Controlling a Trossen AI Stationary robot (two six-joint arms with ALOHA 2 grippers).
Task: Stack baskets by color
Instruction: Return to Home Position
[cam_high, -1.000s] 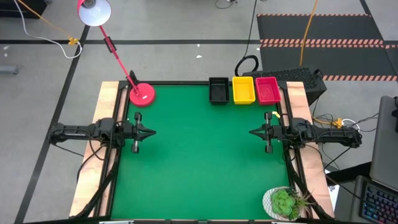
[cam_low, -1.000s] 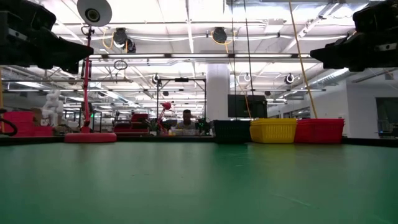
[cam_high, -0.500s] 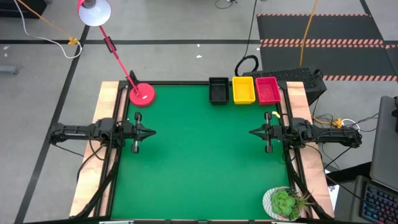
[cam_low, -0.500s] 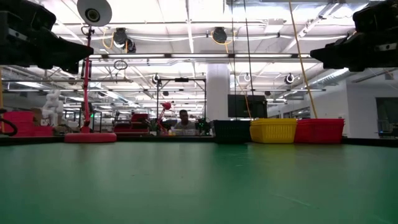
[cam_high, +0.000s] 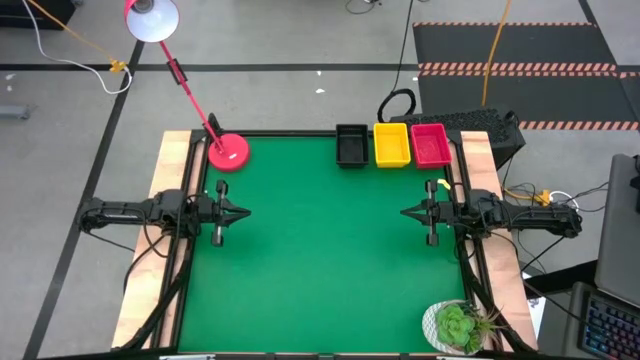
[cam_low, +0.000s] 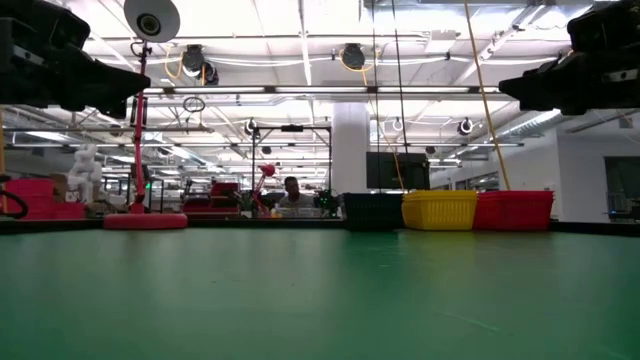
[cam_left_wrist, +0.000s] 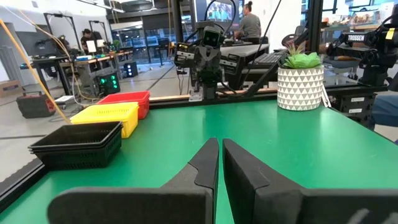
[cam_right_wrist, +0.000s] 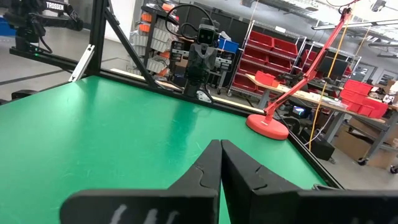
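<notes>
Three stacks of baskets stand side by side at the table's far edge, right of centre: a black one, a yellow one and a red-pink one. Each rests by its bottom on the green mat. In the left wrist view the black stack is nearest. My left gripper stands shut at the left edge, pointing level toward the middle. My right gripper stands shut at the right edge, facing it. Both are far from the baskets and hold nothing.
A red lamp's round base sits at the far left corner, its arm reaching up and beyond the table. A potted plant stands at the near right corner. The green mat between the arms lies bare.
</notes>
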